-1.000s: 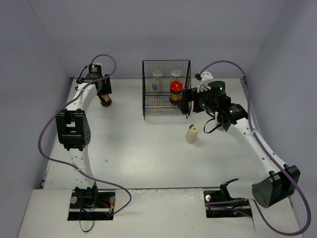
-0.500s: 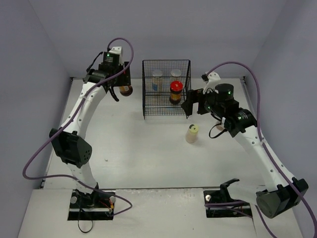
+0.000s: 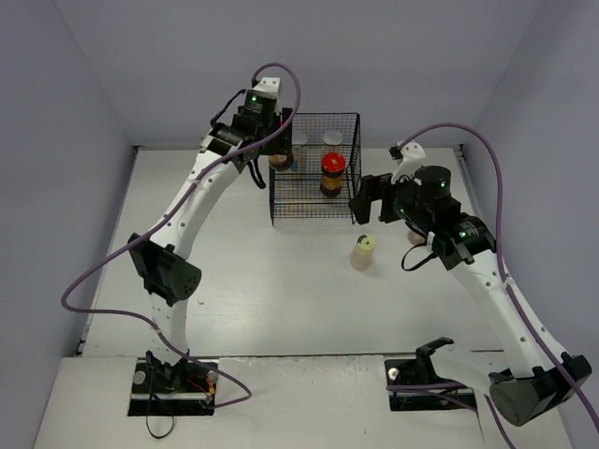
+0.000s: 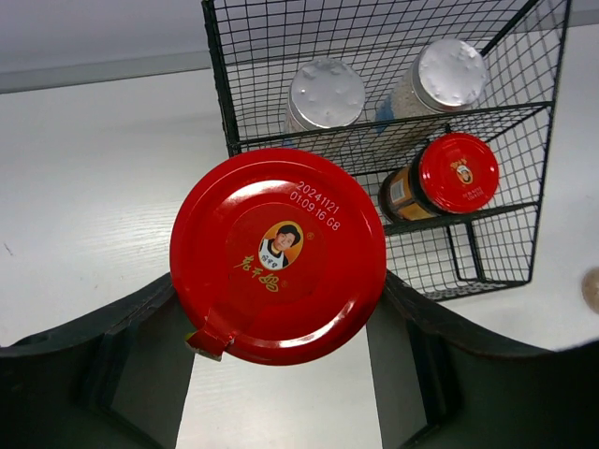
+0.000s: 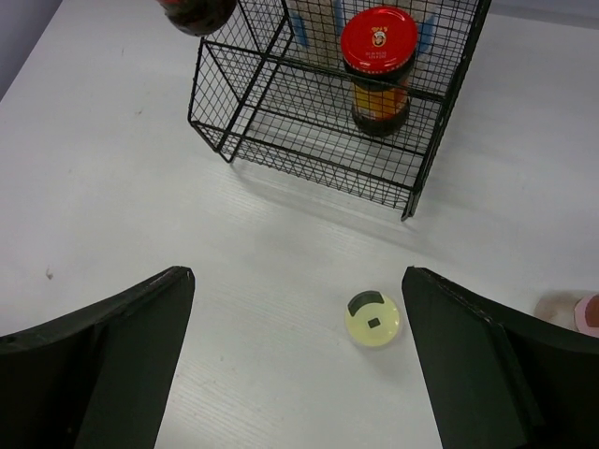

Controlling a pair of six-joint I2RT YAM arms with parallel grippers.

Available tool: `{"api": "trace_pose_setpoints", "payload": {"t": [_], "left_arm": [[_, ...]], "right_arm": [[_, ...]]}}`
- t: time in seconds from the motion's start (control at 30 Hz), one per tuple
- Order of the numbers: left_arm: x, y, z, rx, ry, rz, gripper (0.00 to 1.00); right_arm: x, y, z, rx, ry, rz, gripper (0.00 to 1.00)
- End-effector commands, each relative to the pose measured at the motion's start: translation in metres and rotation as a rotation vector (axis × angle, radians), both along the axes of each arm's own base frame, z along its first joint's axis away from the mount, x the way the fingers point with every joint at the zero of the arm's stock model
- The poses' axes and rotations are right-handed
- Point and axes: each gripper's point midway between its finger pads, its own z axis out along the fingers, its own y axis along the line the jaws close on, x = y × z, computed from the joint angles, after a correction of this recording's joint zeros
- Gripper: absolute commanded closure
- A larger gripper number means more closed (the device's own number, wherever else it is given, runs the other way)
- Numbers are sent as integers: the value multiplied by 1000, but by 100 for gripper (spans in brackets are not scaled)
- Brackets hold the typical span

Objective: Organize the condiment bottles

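Note:
My left gripper (image 3: pixel 279 157) is shut on a dark jar with a red lid (image 4: pixel 278 254), held in the air at the far left corner of the black wire basket (image 3: pixel 309 201). Inside the basket stand two silver-capped bottles (image 4: pixel 326 93) (image 4: pixel 451 74) and a second red-lidded jar (image 3: pixel 332 172). A yellow-green-capped bottle (image 3: pixel 363 252) stands on the table in front of the basket's right corner. My right gripper (image 5: pixel 298 273) hangs open above the table, with that bottle (image 5: pixel 372 321) below and slightly right of its centre. A pink-capped bottle (image 5: pixel 588 313) peeks in at the right edge.
The basket's near side (image 5: pixel 281 140) has a lower shelf of mesh with nothing on it. The white table is walled by grey panels on the left, back and right. The right arm's wrist (image 3: pixel 459 234) covers most of the pink-capped bottle from above.
The left arm has swung right from the table's far left, carrying the red-lidded jar to the basket's left corner. The right gripper has pulled back slightly from the basket.

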Motion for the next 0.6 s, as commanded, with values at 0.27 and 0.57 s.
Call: {"api": "trace_pose_setpoints", "payload": {"t": [0.27, 0.57], "left_arm": [[46, -18, 76, -59, -332, 61, 100], [59, -35, 50, -44, -322, 39, 100]], "right_arm": [[-8, -5, -2, 16, -11, -20, 0], [-10, -7, -14, 7, 14, -31, 0]]}}
